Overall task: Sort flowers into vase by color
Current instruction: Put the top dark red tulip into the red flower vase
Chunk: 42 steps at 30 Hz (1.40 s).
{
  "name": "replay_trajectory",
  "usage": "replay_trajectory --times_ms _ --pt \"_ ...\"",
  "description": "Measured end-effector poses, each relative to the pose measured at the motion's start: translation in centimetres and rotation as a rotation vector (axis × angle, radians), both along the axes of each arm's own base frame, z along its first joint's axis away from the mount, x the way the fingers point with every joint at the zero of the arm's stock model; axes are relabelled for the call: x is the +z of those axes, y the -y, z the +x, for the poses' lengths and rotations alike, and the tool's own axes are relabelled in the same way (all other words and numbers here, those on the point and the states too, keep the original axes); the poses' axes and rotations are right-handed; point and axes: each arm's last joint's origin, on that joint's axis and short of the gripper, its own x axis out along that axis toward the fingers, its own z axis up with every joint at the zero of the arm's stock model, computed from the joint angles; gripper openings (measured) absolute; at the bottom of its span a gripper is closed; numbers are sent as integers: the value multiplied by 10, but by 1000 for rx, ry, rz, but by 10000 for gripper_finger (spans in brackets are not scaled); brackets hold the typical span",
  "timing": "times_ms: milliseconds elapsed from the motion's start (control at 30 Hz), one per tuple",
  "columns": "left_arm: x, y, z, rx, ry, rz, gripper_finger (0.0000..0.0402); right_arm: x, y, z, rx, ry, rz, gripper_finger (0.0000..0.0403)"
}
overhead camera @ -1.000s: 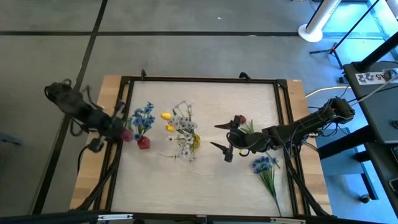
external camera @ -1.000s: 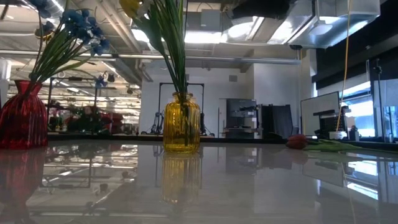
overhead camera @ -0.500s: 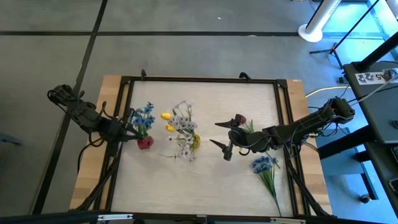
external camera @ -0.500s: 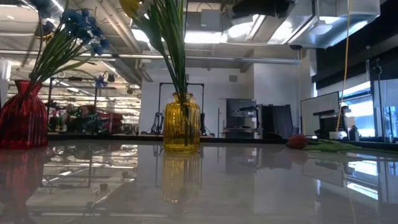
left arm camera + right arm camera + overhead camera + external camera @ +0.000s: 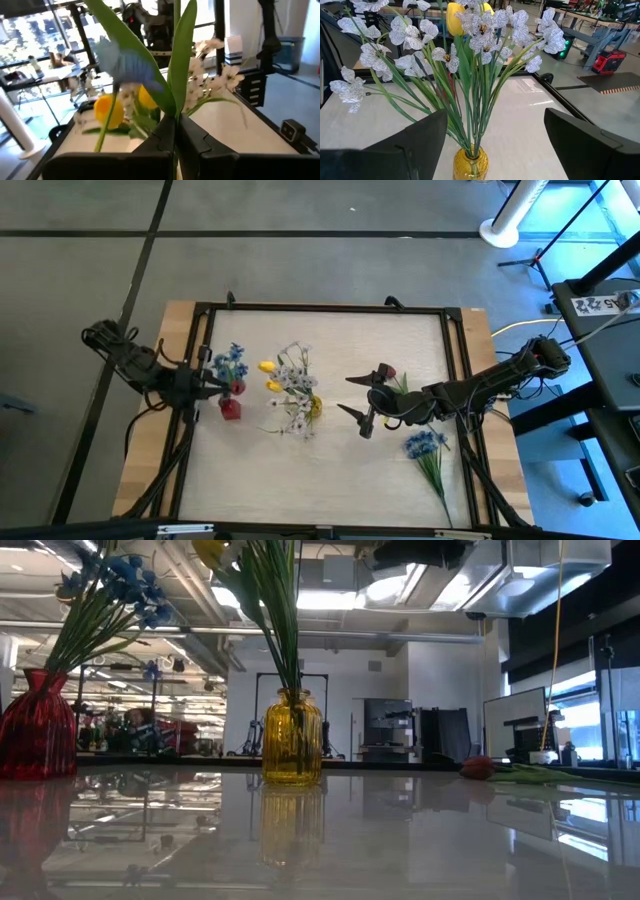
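Note:
A red vase [image 5: 231, 409] [image 5: 36, 727] stands at the table's left with blue flowers [image 5: 232, 360] [image 5: 118, 585] above it. My left gripper [image 5: 212, 386] [image 5: 175, 131] is beside these stems, shut on one. A yellow vase [image 5: 314, 408] [image 5: 470, 165] holds yellow tulips [image 5: 267, 367] and white sprigs [image 5: 485, 25]. My right gripper [image 5: 356, 399] hovers open just right of that vase, touching nothing. A dark red bud [image 5: 388, 370] [image 5: 478, 768] and a blue flower [image 5: 424, 444] lie flat on the table by the right arm. My left gripper pinches a green stem with its leaf [image 5: 176, 102] between its two fingers, below a blurred blue bloom [image 5: 127, 64]. The fingers come level from the table's left, across the stem. The stem stands about upright; whether its lower end is in the red vase is hidden.
A black frame [image 5: 320, 308] borders the white table top. The near half of the table [image 5: 320, 480] is bare between the vases and the near edge. The right arm [image 5: 480, 385] reaches in from the right edge, over the lying flowers.
My left gripper has moved toward the table's right, up to the red vase, staying shut. The blue blooms above the red vase have shifted a little with it. The right arm has kept still.

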Motion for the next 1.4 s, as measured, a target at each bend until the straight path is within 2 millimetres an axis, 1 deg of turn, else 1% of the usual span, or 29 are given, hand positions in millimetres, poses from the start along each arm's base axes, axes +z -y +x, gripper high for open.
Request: replay_trajectory --times_ms 133,233,300,433,567,633,800,867,1000,1133,1333,1400 --pt "-12 -5 -6 37 19 -33 0 0 0 0 -10 1 -4 331" --pt "-15 -7 -9 67 51 -66 0 0 0 0 -10 1 -4 331" --pt "-16 -10 -11 118 64 -116 0 0 0 0 -10 0 -4 331" --pt "-25 -10 -9 165 53 -183 0 0 0 0 -10 -1 -5 331" --pt "-32 -12 -7 278 67 -277 0 -1 0 0 -10 -6 -6 331" --pt "-34 -12 -7 301 71 -310 0 -1 0 0 -9 -6 -5 331" --pt "-43 -11 -5 308 53 -353 0 -1 0 0 -9 -8 -5 331" --pt "-47 -10 -5 297 20 -367 0 -1 0 0 -9 -13 -7 331" --pt "-51 -8 -5 234 -33 -394 16 -2 0 0 -8 -18 -8 331" --pt "-47 -9 -8 203 -58 -399 43 -2 0 0 -8 -18 -8 331" --pt "-27 -14 -17 173 -91 -408 85 -2 0 0 -8 -17 -8 331" --pt "-24 -17 -22 161 -130 -396 97 -2 0 0 -8 -17 -8 331"
